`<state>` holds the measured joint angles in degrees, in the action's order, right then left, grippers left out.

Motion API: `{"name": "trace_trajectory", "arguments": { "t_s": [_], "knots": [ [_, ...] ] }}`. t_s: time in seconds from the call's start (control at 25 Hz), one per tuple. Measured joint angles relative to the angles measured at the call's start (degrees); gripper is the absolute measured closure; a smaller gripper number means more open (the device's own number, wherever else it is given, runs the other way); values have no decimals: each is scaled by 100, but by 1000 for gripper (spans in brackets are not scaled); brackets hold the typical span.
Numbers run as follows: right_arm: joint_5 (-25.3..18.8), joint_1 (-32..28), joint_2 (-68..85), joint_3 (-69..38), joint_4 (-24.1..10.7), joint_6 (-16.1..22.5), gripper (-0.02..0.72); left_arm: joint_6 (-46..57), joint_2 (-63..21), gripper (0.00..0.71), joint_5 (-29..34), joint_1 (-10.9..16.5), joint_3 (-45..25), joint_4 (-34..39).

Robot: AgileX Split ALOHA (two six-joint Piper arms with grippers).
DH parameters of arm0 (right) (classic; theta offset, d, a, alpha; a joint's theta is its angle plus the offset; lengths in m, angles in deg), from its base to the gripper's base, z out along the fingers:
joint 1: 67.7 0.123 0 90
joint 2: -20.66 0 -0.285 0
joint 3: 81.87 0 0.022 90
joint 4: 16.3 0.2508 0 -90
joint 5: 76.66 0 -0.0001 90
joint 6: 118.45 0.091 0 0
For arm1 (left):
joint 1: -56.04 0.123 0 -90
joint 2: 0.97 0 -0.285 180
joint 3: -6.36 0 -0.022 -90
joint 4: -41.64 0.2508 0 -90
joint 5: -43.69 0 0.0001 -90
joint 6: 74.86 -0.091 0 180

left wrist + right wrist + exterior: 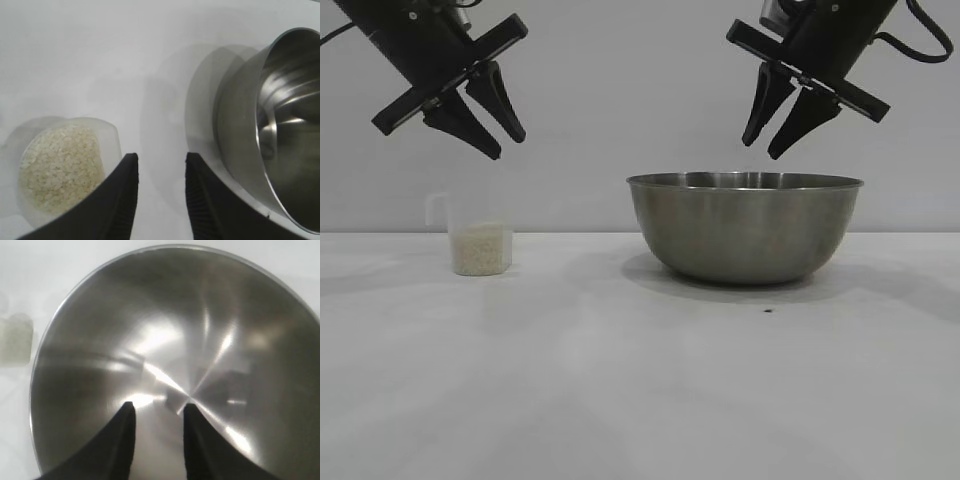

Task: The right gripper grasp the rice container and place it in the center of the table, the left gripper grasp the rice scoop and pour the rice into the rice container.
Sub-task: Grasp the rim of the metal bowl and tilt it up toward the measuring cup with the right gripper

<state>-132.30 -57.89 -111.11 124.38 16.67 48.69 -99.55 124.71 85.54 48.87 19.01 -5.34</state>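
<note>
Steel bowl [745,228], right of centre on the table [620,380], looks stiff, slick and best pinched at its thin rim by the right gripper [779,128] hovering above, fingers part-open and empty like the left gripper's [488,122] over the rice cup [478,243].

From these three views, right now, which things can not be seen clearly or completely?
- Rice scoop, exterior view: the clear handle is too faint to trace; in the left wrist view the left gripper covers its near rim.
- Rice container, exterior view: the top of the rice is hidden by the low angle; in the left wrist view the picture edge cuts it off.
- Right gripper, right wrist view: only the fingertips show.
- Dark speck on the table: too small to identify.
</note>
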Motion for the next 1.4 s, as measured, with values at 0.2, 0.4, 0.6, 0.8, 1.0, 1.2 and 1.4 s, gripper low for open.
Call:
{"name": "trace_trajectory", "arguments": {
  "t_s": [0.2, 0.4, 0.6, 0.8, 1.0, 1.2, 1.4],
  "knots": [
    [0, 10, 0, 0, 98, 0, 465, 0, 0, 477, 79, 0, 0, 0],
    [0, 10, 0, 0, 160, 0, 465, 0, 0, 477, 122, 0, 0, 0],
    [0, 10, 0, 0, 160, 0, 465, 0, 0, 477, 132, 0, 0, 0],
    [0, 10, 0, 0, 160, -27, 465, 0, 0, 477, 132, 0, 0, 0],
    [-13, 10, 0, 0, 163, -100, 465, -131, 0, 477, 145, 0, 0, 47],
    [-125, 10, 125, 0, -40, -96, 465, -141, -13, 477, 284, 0, 0, 194],
    [-398, 10, 343, 0, -730, 140, 465, -141, -180, 477, 297, 0, 0, 493]
  ]
}}
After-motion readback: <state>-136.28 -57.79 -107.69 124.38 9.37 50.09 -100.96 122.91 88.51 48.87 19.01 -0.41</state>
